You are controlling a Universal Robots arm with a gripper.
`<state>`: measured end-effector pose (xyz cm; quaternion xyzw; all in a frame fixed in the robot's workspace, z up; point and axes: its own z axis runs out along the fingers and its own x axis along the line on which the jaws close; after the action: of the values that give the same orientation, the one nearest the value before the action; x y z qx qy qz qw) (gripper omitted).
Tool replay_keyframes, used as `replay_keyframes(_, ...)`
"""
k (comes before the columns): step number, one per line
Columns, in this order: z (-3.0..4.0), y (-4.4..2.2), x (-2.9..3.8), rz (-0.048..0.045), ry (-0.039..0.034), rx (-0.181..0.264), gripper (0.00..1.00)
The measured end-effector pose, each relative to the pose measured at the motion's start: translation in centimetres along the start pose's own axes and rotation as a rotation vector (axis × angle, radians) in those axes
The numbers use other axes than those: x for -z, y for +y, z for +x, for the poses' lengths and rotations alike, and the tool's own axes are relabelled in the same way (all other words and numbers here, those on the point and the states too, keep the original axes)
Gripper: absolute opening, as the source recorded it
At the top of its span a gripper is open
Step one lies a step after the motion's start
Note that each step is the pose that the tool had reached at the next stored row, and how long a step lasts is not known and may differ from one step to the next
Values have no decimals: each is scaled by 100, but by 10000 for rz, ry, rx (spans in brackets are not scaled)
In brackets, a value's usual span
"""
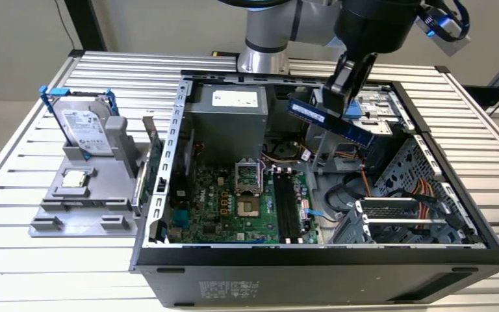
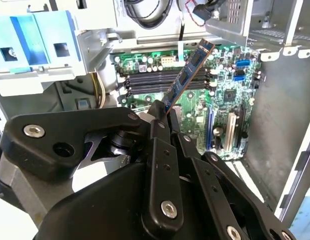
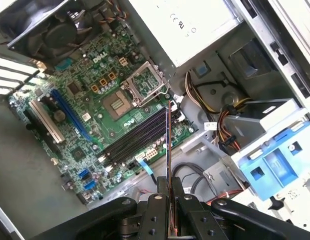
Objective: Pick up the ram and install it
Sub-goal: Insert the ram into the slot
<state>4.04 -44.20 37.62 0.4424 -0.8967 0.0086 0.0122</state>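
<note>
My gripper (image 1: 350,107) is shut on the ram (image 1: 327,121), a bluish-green stick held tilted in the air above the open computer case (image 1: 319,257). In the second wrist view the ram (image 2: 188,73) rises from my black fingers (image 2: 160,116) and slants over the green motherboard (image 2: 230,95). The first wrist view has the ram (image 3: 168,145) edge-on as a thin line leaving my gripper (image 3: 168,190). The long black memory slots (image 1: 286,207) (image 2: 160,83) (image 3: 137,139) lie below it beside the processor socket (image 1: 247,208), well apart from the stick.
A grey stand (image 1: 80,195) on the exterior view's left holds a silver hard drive in a blue bracket (image 1: 85,127) and a small square chip (image 1: 76,179). Inside the case are the power supply (image 1: 232,110), cables (image 1: 366,185) and a metal drive cage (image 1: 405,218).
</note>
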Motion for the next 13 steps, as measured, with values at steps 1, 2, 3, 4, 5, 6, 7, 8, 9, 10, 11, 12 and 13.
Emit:
replay_keyframes(1, 0, 0, 0, -2, 0, -78, 0)
replay_keyframes(2, 0, 0, 0, -5, 1, -153, 0)
replay_keyframes(3, 0, 0, 0, -7, 1, -229, 0)
replay_keyframes(4, 0, 0, 0, -9, 2, -301, 0)
replay_keyframes(5, 0, 0, 0, -11, 2, -380, 0)
replay_keyframes(6, 0, 0, 0, -13, 2, -454, 0)
replay_keyframes(7, 0, 0, 0, -16, 2, -525, 0)
replay_keyframes(8, 0, 0, 0, -18, 3, -598, 0)
replay_keyframes(9, 0, 0, 0, -20, 3, -678, 0)
replay_keyframes(10, 0, 0, 0, -22, 4, -750, 0)
replay_keyframes(11, 0, 0, 0, -24, 4, -818, 0)
replay_keyframes(12, 0, 0, 0, -27, 4, -898, 0)
replay_keyframes(13, 0, 0, 0, -28, 5, -972, 0)
